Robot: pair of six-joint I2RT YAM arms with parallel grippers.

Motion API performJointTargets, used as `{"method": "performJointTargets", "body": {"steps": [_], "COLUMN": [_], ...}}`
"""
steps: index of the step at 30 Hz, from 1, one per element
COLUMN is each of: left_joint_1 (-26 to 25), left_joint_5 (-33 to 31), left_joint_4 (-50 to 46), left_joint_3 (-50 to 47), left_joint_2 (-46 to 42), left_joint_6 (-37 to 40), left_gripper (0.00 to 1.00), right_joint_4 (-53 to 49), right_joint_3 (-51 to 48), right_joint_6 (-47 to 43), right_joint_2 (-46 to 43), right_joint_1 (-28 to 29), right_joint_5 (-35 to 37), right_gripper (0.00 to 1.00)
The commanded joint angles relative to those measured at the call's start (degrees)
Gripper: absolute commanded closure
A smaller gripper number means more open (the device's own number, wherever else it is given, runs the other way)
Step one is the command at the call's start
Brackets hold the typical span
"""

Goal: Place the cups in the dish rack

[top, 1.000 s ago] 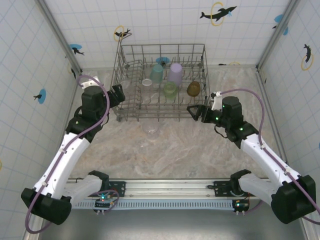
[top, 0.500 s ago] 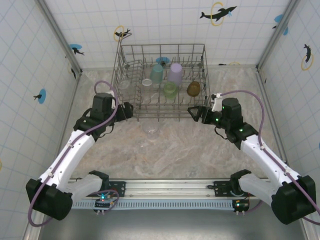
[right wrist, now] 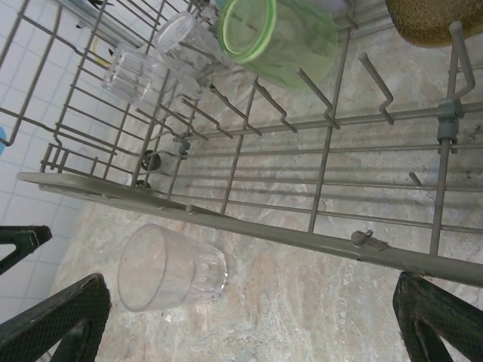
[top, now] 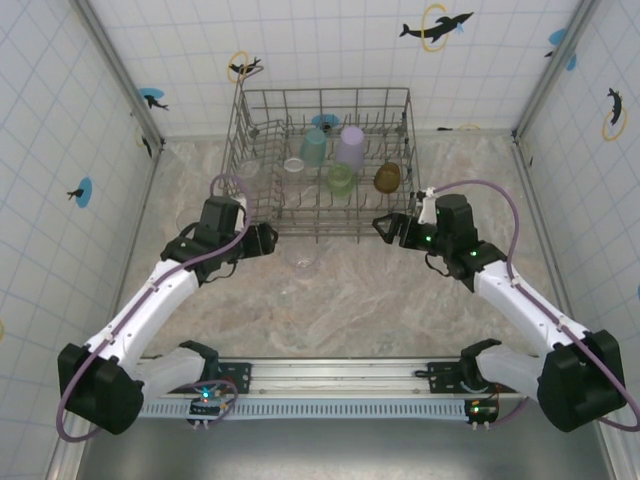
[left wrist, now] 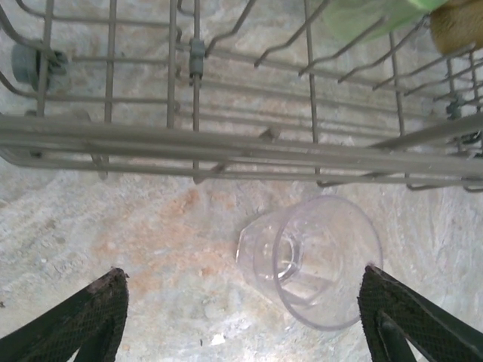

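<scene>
Fingers (left wrist: 102,317) of the left gripper (left wrist: 241,275) stood apart and held nothing. The clear cup (left wrist: 313,260) stood ahead of them and toward one side of the gap. Both fingertips were clear of the cup's rim; there was no contact. Fingers (right wrist: 68,309) of the right gripper (right wrist: 249,302) were spread wide and empty.

The cup stood upright on the table (top: 350,300), just in front of the near wall of the dish rack (top: 325,92), apart from the wire.

Handling, as judged:
- Weight: light, with a thin plastic wall.
- Stiffness: firm enough to hold shape, though a hard squeeze could flex it.
- Surface: smooth and probably slippery.
- Stability: fair, since a cup on its base could still tip at a nudge.

Recommended hold: across the wall near mid-length, both fingers meeting it together. Alternatively, one finger inside the mouth and one outside.

Surroundings: inside the rack sat a teal cup (top: 314,147), a lavender cup (top: 350,147), a green cup (top: 341,179) and an amber cup (top: 387,177). Two more clear cups (right wrist: 189,34) rested among the tines at the left side.

Obstructions: the rack's near rail (left wrist: 226,147) ran just beyond the cup, so the lift would need to clear it. Upright tines would limit where the cup could be set. From above, the right gripper (top: 388,228) hung by the rack's near right corner, well apart from the left gripper (top: 268,240).
</scene>
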Motion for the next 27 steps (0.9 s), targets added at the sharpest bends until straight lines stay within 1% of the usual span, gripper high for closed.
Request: {"method": "performJointTargets", "body": {"steps": [1,4,6,10,17,20,22,27], "left_joint_1": [-2.4,-4.8,-6.7,-9.0,-9.4,-9.5,-10.0,-11.4], "left_joint_5": [0.8,0.7,-0.4,-3.0,-6.2,-6.1,-6.3,-7.5], "left_joint_4": [-0.5,2.1,3.5,5.1,6.4,8.2,9.1,9.5], "left_joint_3": [-1.8,-3.0,-3.6,-3.6,-2.6,-2.6,-2.4,-1.0], "left_joint_2": [1.2,2.2,3.3,6.5,10.1,11.3,12.6,15.8], "left_joint_6": [-0.7,-1.9,-2.6,-3.5,-4.0,-4.7,-5.2,-5.9], "left_gripper": [0.22,0.26,0.27,0.32,0.38,0.43,0.53,0.56], "right_joint_4": [0.8,1.0,1.1,1.0,-0.1,-0.3,-0.5,-1.0], "right_joint_3": [2.8,3.0,2.8,3.2,4.9,4.6,4.1,3.7], "right_joint_6": [-0.1,0.2,0.4,0.6,-0.2,-0.5,-0.8,-0.9], "right_joint_2": [1.0,1.3,1.1,1.2,1.7,1.5,1.4,1.1], "right_joint_1": [0.6,1.0,1.3,1.6,1.8,1.8,1.7,1.6], "right_joint_5": [0.1,0.3,0.6,0.9,1.1,1.3,1.5,1.9], "right_gripper": [0.0,0.0,0.0,0.0,0.0,0.01,0.0,0.0]}}
